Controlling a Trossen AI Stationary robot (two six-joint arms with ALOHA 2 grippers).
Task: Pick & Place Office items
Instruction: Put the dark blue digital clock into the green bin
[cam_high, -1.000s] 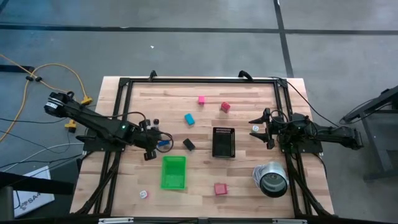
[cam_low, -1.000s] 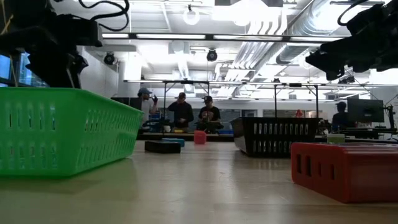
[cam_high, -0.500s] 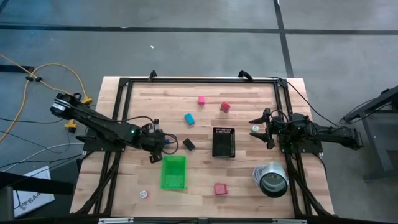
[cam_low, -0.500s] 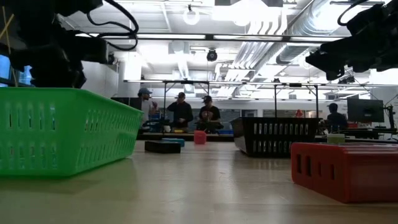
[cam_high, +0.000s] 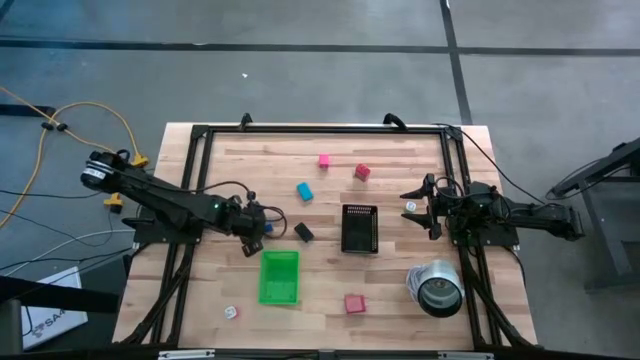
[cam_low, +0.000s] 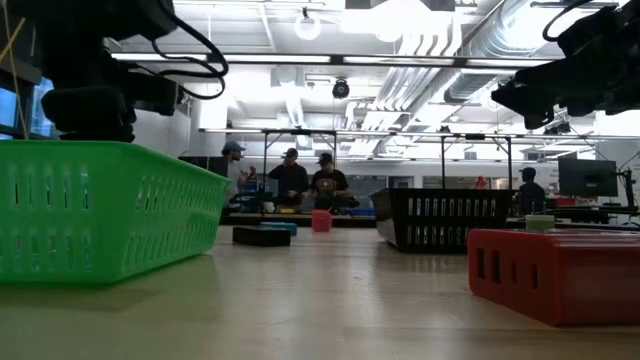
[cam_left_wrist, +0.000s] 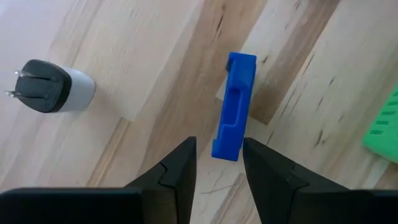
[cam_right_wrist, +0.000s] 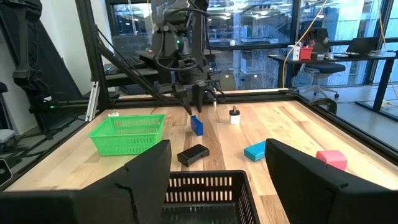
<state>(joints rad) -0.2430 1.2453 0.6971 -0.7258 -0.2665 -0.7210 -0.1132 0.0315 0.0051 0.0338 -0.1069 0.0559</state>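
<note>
While the right claw (cam_high: 418, 205) waits with fingers spread wide at the table's (cam_high: 400, 300) right edge, the left claw (cam_left_wrist: 217, 163) is held just above a dark blue block (cam_left_wrist: 234, 106), fingers parted narrowly on either side, apparently lined up for a grasp. The block stands on edge beside the green tray (cam_high: 279, 277). Counted from above: two pink pieces, one red, one light blue, one black (cam_high: 303, 232), one dark blue. One plug adapter (cam_left_wrist: 53, 86), one black basket (cam_high: 359, 228) and one silver can (cam_high: 437, 287) are also seen.
</note>
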